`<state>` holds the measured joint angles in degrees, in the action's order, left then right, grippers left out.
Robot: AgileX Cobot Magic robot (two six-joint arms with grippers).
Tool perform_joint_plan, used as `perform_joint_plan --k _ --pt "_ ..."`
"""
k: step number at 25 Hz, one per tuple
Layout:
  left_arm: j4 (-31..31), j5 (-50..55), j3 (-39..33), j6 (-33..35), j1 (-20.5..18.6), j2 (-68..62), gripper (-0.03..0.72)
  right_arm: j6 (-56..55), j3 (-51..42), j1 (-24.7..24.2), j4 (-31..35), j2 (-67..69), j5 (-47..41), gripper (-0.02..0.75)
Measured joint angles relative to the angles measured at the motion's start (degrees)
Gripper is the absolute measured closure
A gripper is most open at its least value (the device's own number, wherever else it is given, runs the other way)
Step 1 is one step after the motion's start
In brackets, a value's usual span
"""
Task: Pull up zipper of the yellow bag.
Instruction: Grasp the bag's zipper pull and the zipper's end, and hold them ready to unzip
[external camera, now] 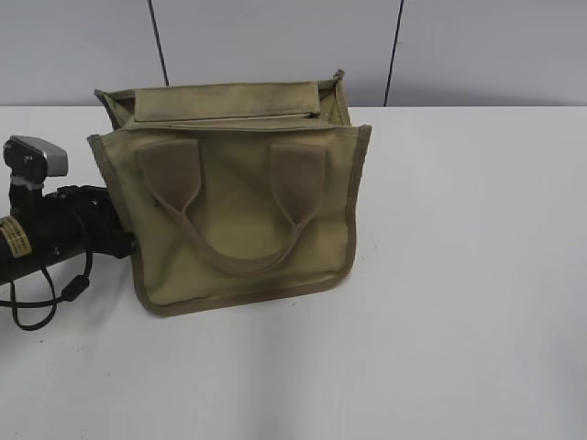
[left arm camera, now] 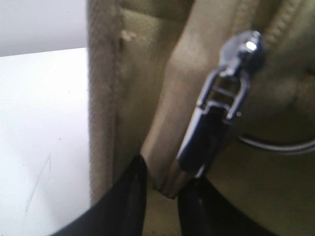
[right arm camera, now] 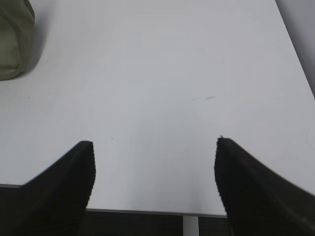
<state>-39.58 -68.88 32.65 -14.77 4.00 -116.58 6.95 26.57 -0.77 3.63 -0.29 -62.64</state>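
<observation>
Exterior view: yellow bag [external camera: 234, 197] hides left hand [left arm camera: 162, 196] pinching zipper [left arm camera: 216, 113] tab; right hand [right arm camera: 153, 172] spread, empty.

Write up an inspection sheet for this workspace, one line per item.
Surface: white table, faint scuffs.
Job's things: yellow bag upright; metal zipper pull hanging at its side.
Clutter: nothing seen.
Grippers: left gripper closed on the pull's tip; right gripper open above bare table, away from the bag.
Cables: black cable looped under the left arm.
Surroundings: grey panelled wall behind.
</observation>
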Motion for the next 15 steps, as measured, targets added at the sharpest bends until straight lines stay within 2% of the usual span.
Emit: perform_joint_plan --k 2,4,9,15 --pt "0.9 0.0 0.0 0.2 0.0 0.0 0.642 0.0 0.0 0.0 0.0 0.0 0.0 0.160" --pt "1.4 -0.1 0.0 0.6 0.0 0.0 0.677 0.0 0.0 0.0 0.0 0.0 0.0 0.160" --pt "1.6 0.1 -0.4 0.9 0.0 0.9 0.680 0.0 0.0 0.0 0.0 0.0 0.0 0.160" --pt "4.0 6.4 -3.8 0.9 0.0 11.2 0.680 0.0 0.0 0.0 0.0 0.0 0.0 0.160"
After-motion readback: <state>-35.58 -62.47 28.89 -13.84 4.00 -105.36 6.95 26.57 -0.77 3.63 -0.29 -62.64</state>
